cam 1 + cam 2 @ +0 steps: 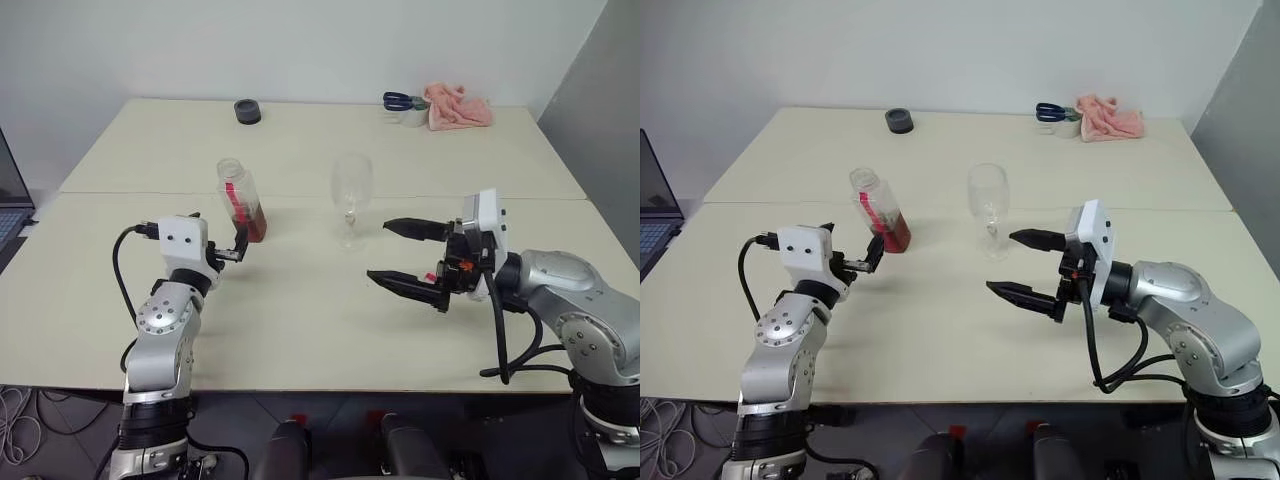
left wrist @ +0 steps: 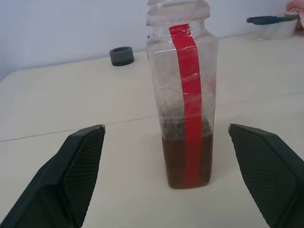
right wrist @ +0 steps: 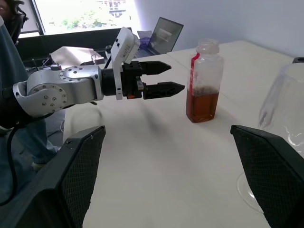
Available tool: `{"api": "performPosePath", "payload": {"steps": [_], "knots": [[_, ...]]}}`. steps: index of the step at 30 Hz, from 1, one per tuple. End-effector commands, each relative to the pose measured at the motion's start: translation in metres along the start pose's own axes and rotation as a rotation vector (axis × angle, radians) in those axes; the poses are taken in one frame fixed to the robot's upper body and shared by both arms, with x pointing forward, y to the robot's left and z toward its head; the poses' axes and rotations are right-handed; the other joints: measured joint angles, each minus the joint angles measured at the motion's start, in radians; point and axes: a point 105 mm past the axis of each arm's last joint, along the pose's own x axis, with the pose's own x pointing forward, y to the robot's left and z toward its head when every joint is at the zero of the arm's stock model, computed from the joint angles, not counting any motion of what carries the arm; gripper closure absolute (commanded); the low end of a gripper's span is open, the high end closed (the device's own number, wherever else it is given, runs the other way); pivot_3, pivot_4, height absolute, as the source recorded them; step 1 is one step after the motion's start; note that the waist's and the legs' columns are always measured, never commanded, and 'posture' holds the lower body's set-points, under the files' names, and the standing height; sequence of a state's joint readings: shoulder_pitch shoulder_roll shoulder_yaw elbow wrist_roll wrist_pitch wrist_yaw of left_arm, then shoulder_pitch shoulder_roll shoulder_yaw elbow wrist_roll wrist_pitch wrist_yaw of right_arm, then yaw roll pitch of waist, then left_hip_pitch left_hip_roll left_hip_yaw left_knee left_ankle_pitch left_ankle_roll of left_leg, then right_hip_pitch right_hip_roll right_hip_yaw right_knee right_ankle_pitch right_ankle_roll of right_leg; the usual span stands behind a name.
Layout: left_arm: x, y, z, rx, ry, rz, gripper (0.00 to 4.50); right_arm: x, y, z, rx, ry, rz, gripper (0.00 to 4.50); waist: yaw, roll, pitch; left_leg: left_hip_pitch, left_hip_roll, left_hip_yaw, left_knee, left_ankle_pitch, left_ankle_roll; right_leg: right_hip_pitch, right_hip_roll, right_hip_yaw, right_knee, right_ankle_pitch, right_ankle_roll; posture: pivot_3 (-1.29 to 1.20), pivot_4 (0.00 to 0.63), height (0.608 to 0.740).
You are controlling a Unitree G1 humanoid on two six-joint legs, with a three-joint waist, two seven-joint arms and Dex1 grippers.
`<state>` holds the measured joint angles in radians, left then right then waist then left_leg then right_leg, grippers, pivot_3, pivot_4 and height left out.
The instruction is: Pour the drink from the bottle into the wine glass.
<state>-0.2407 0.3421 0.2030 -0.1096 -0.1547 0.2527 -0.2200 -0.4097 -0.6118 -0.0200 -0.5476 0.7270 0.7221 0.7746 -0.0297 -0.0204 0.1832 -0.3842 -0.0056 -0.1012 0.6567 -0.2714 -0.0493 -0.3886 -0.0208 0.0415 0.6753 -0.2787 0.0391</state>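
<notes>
We record a clear plastic bottle (image 1: pixel 241 199), squarish with rounded shoulders, a plain red label strip bearing no legible writing, uncapped, standing upright on the matte cream desk (image 1: pixel 300 310). The amber drink (image 2: pixel 185 161) fills roughly its lower third. Left end effector (image 1: pixel 238 243) sits just short of the bottle, jaws released, not touching. The clear stemmed wine glass (image 1: pixel 351 197) stands right of the bottle; right end effector (image 1: pixel 405 255) is near it, released, holding nothing
</notes>
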Motion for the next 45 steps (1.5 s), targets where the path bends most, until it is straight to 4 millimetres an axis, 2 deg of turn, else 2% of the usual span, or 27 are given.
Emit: {"api": "performPosePath", "payload": {"steps": [1, 8, 22, 32, 45], "knots": [[0.005, 0.005, 0.016, 0.024, -0.059, 0.004, 0.00, -0.001, 0.002, 0.016, -0.044, -0.047, -0.012, 0.01, 0.000, 0.000, 0.000, 0.000, 0.000, 0.000, 0.000, 0.000, 0.000, 0.000, 0.000, 0.000, 0.000, 0.000, 0.000, 0.00, 0.150, 0.740], [0.013, 0.008, 0.015, 0.031, -0.063, -0.004, 0.00, 0.002, 0.003, 0.023, -0.056, -0.066, -0.018, 0.01, 0.000, 0.000, 0.000, 0.000, 0.000, 0.000, 0.000, 0.000, 0.000, 0.000, 0.000, 0.000, 0.000, 0.000, 0.000, 0.00, 0.150, 0.740], [0.052, -0.005, 0.013, 0.016, -0.091, -0.062, 0.00, 0.002, 0.002, 0.028, -0.070, -0.074, -0.061, 0.01, 0.000, 0.000, 0.001, -0.001, 0.000, 0.000, 0.000, 0.000, 0.000, 0.000, 0.000, 0.000, 0.000, 0.000, 0.000, 0.00, 0.150, 0.740], [0.055, -0.007, 0.010, 0.011, -0.094, -0.077, 0.00, 0.000, 0.000, 0.029, -0.071, -0.073, -0.082, 0.01, 0.000, 0.000, 0.001, -0.001, 0.000, -0.001, 0.000, 0.000, 0.000, 0.000, 0.000, -0.001, 0.000, 0.000, 0.000, 0.00, 0.150, 0.740], [0.067, -0.022, 0.011, -0.019, -0.103, -0.113, 0.00, -0.001, 0.001, 0.026, -0.067, -0.074, -0.086, 0.01, 0.000, 0.000, 0.001, -0.001, 0.000, -0.001, 0.000, 0.000, 0.000, 0.000, 0.000, -0.001, 0.000, 0.000, 0.000, 0.00, 0.150, 0.740]]}}
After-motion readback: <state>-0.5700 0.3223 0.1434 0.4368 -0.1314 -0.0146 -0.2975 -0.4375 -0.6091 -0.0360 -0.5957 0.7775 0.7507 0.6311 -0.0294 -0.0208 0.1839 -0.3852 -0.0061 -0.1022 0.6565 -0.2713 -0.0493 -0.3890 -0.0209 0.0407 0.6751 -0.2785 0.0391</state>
